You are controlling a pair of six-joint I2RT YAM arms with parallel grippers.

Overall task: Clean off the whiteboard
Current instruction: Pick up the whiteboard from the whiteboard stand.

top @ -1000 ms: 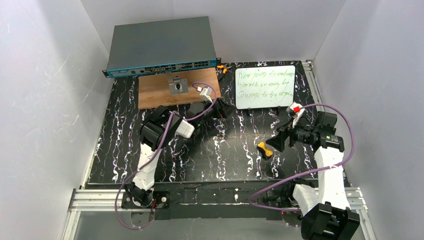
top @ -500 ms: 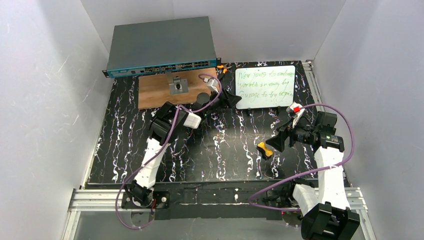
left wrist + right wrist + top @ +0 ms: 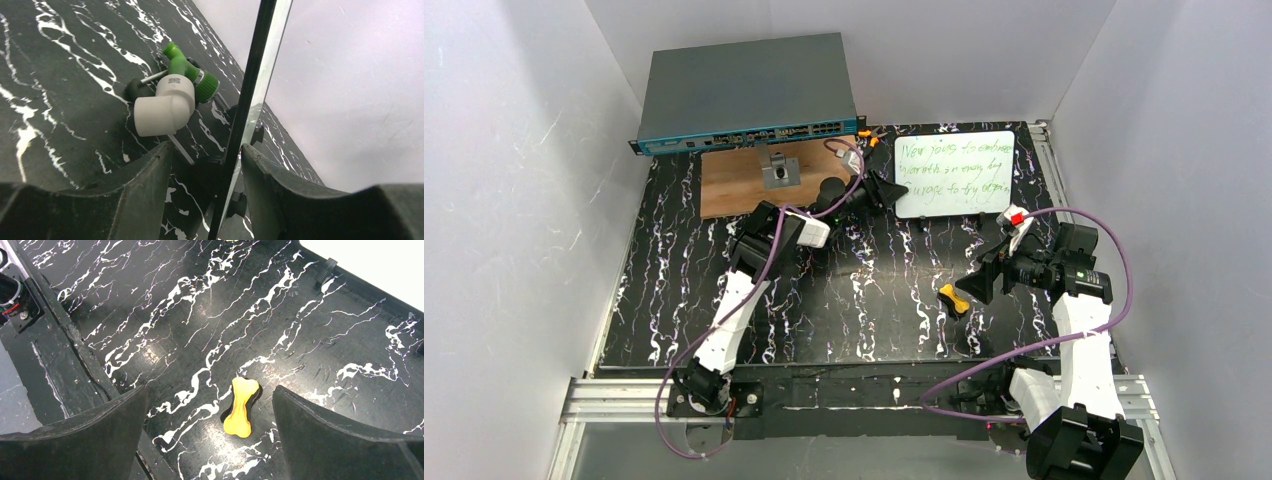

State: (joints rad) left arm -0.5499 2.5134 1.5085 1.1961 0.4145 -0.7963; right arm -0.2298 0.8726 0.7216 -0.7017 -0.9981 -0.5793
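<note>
Left hand point(image 3: 884, 190) straddles the whiteboard point(image 3: 954, 172) at its left edge.

**White-walled cell, black marbled table**

We see three plain white walls: the left wall point(image 3: 514, 200), the back wall point(image 3: 944, 50) and the right wall point(image 3: 1184, 150). They meet in two upright corners behind the table point(image 3: 674, 300). The tabletop is black with white veining and reaches close to all three walls. We note an aluminium rail point(image 3: 614, 398) along its near edge and a second rail point(image 3: 1049, 160) along its right edge. Below the near rail lies a grey strip point(image 3: 824, 460). Light is soft and even. We find faint scuffs on the walls and a dull glare patch point(image 3: 150, 352) on the tabletop in the right wrist view.
</note>
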